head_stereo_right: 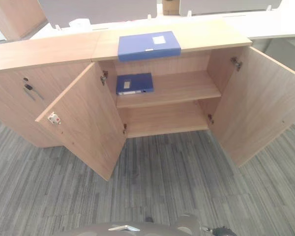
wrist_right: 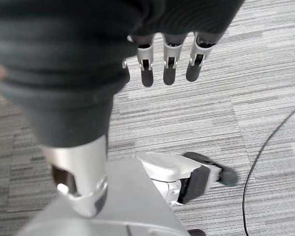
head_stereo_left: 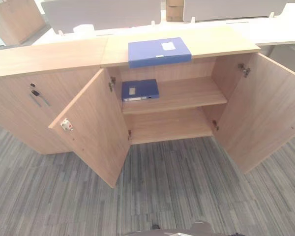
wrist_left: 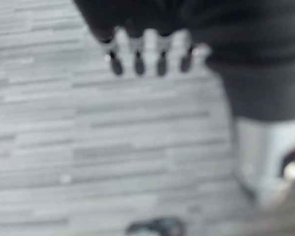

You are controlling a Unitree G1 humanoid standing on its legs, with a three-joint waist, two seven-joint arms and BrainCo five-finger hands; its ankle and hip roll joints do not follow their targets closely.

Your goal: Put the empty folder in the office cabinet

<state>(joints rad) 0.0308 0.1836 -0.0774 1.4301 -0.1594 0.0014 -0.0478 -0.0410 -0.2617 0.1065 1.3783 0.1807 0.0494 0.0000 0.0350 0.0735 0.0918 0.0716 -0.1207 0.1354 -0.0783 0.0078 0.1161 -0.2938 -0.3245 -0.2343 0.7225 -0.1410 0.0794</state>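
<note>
Left eye view: folder (head_stereo_left: 159,51) atop cabinet (head_stereo_left: 226,42), well apart from fingers (wrist_right: 169,66).

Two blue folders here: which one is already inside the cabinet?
The smaller-looking blue folder lying flat at the left end of the upper shelf. The other blue folder lies on the cabinet's top, outside.

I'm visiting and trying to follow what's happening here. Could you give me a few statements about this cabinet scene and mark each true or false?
1. Both cabinet doors stand open. True.
2. A blue folder lies on top of the cabinet. True.
3. The upper shelf is bare. False: a second blue folder lies at its left end.
4. The lower shelf holds a folder. False: it holds nothing.
5. The left hand grips a folder. False: its fingers hang straight over the carpet, as do those of the right hand.
</note>
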